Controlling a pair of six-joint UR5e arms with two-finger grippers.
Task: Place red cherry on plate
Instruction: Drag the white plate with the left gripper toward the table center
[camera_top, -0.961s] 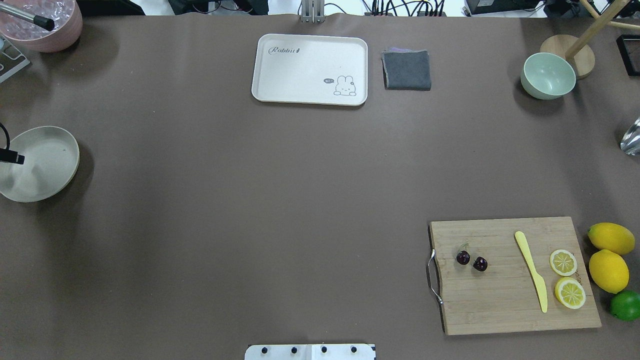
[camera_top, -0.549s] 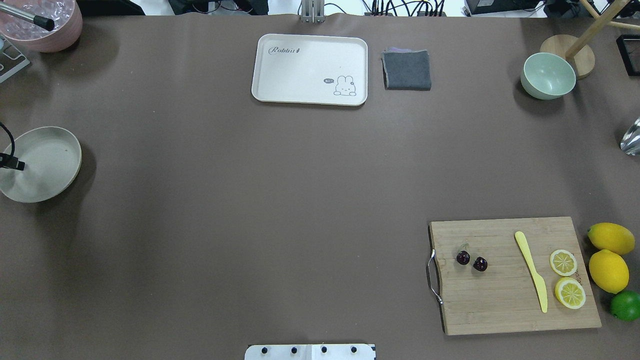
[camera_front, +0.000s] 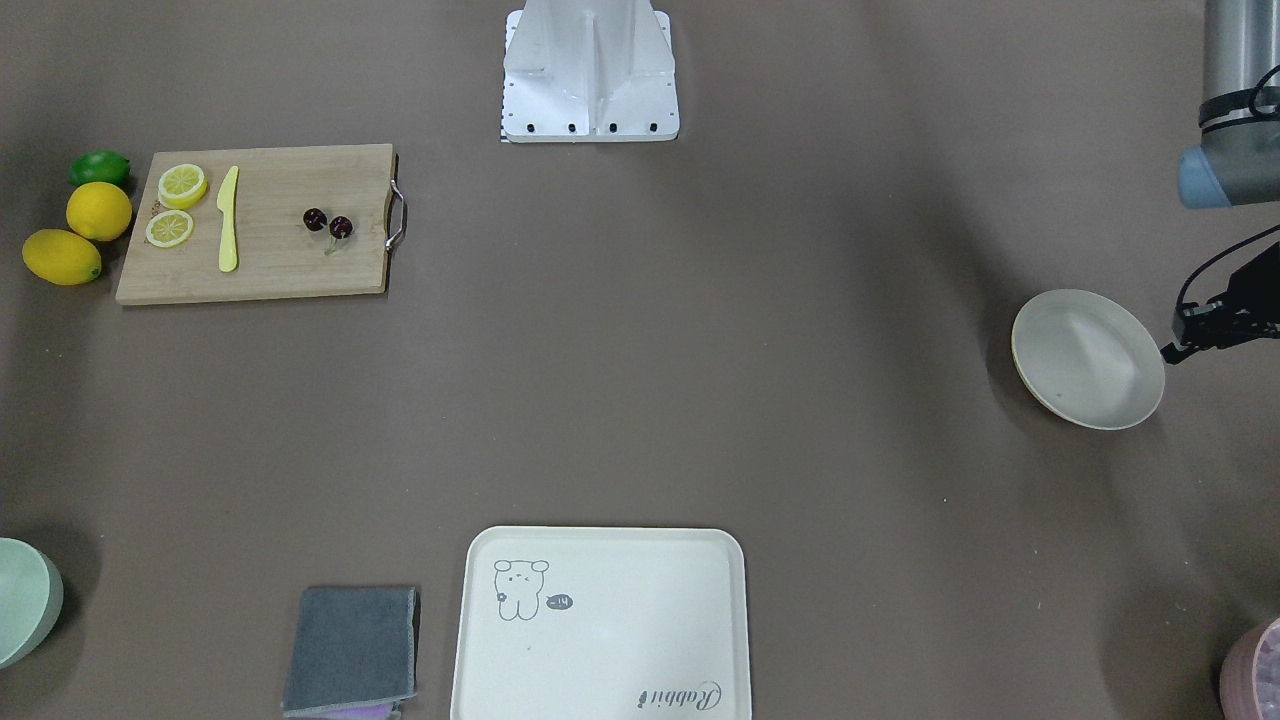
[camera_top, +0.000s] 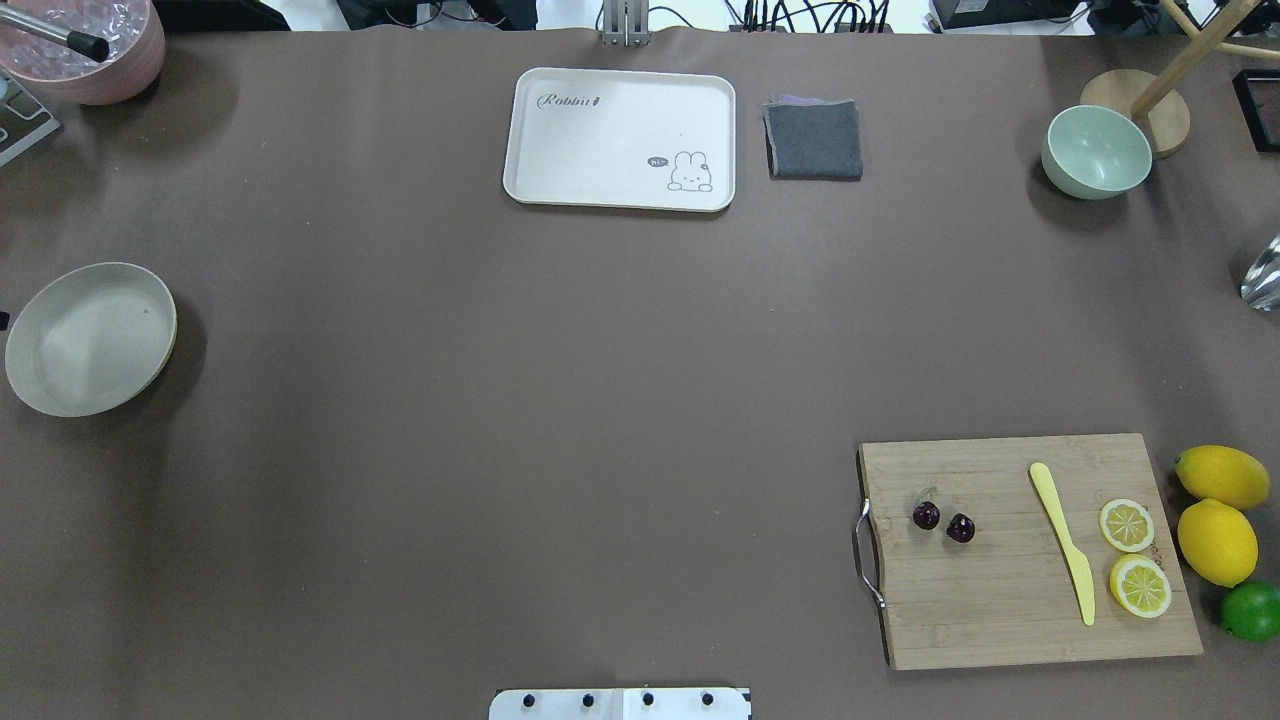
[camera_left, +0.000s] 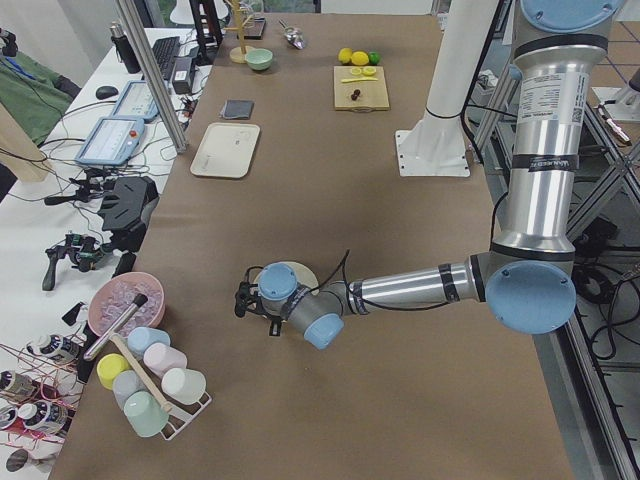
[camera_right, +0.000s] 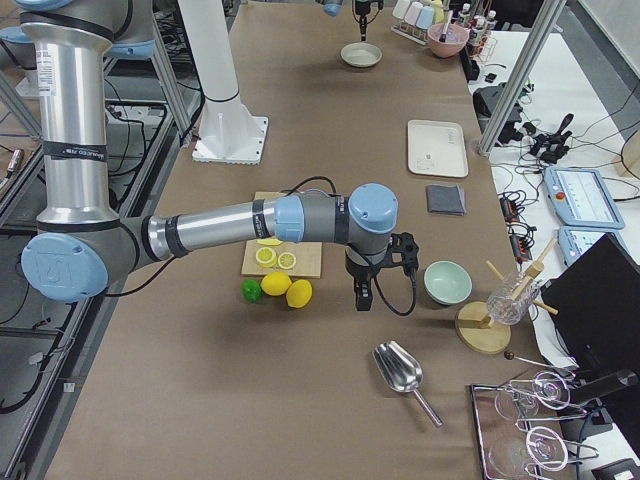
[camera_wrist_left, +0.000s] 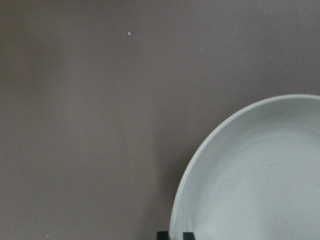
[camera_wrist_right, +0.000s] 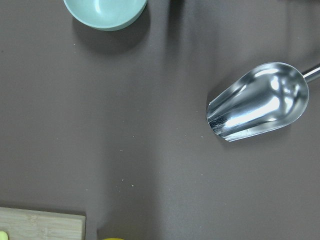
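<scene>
A brown mat covers the long surface (camera_top: 500, 400). A side bench along one edge carries tablets, cables and tools, and the robot base (camera_front: 590, 70) is bolted at the robot's edge.

A wooden cutting board (camera_top: 1000, 600) lies on the robot's right. The red cherry (camera_top: 926, 516), two dark glossy fruits on pale stems, rests on the board near its metal handle. It is well apart from a yellow knife (camera_top: 1062, 540) and two lemon slices (camera_top: 1127, 524) on the same board. Two lemons (camera_top: 1217, 540) and a lime (camera_top: 1252, 610) sit just beside the board's outer end. Farther from the robot than the board are a green bowl (camera_top: 1095, 150), a folded grey cloth (camera_top: 813, 140) and a cream tray (camera_top: 620, 135). The plate (camera_top: 90, 340) is empty and lies well apart from the board, at the opposite end of the surface.

The left arm (camera_left: 540, 150) drops from its shoulder, and its forearm runs low and nearly level out to the plate. The left jaws show as two dark tips close together at the plate's rim. They look closed and hold nothing; whether they touch the rim cannot be told.

The right arm (camera_right: 220, 225) stretches level over the board, its wrist turned down between the lemons and the green bowl, with a metal scoop (camera_wrist_right: 260, 102) nearby. Whether the right jaws are open or closed cannot be told.
</scene>
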